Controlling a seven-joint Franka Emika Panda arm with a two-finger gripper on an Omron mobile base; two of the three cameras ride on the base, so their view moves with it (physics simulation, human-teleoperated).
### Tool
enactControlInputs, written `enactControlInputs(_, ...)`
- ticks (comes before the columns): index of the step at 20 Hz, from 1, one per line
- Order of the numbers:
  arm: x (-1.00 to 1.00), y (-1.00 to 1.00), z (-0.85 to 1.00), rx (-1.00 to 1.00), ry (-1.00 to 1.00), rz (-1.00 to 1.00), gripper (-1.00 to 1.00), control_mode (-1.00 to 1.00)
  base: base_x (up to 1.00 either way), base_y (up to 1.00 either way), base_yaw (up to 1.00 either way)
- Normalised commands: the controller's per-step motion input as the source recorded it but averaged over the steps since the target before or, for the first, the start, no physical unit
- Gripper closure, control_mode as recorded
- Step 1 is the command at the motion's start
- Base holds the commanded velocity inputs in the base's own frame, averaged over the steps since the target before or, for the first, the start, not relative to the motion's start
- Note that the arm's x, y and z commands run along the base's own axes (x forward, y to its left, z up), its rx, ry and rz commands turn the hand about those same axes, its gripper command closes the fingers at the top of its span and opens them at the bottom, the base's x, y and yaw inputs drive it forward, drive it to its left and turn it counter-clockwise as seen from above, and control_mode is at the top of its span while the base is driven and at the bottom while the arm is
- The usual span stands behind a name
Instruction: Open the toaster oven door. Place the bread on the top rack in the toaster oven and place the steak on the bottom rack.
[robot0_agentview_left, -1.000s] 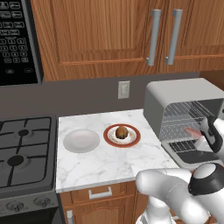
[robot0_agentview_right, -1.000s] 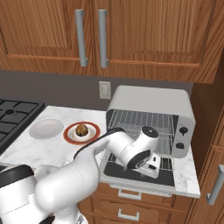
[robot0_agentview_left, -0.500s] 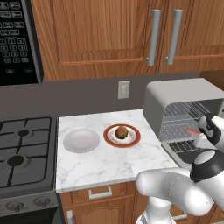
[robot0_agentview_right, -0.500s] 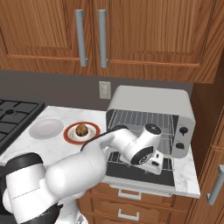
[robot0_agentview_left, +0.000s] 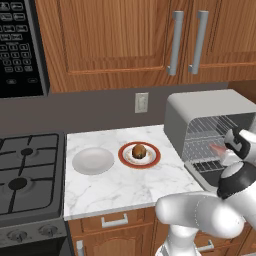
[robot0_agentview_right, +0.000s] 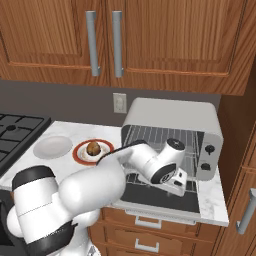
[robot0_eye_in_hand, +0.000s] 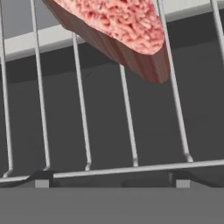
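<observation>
The steak (robot0_eye_in_hand: 114, 30) lies on the bottom rack (robot0_eye_in_hand: 83, 131); the bread (robot0_agentview_left: 139, 150) sits left of the toaster oven (robot0_agentview_left: 200, 112).
</observation>
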Motion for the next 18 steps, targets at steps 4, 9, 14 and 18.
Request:
enactControlInputs(4, 0.13, 0.23, -0.11, 0.00, 0.00, 0.00, -1.00, -1.00, 0.00, 0.00, 0.00)
enactControlInputs(9, 0.24, 0.19, -0.03, 0.00, -0.04, -0.01, -1.00, -1.00, 0.00, 0.00, 0.00)
enactControlInputs(14, 0.45, 0.24, 0.00, 0.00, -0.04, -0.05, -1.00, -1.00, 0.00, 0.00, 0.00)
enactControlInputs(18, 0.33, 0.14, -0.06, 0.00, -0.03, -0.07, -1.00, -1.00, 0.00, 0.00, 0.00)
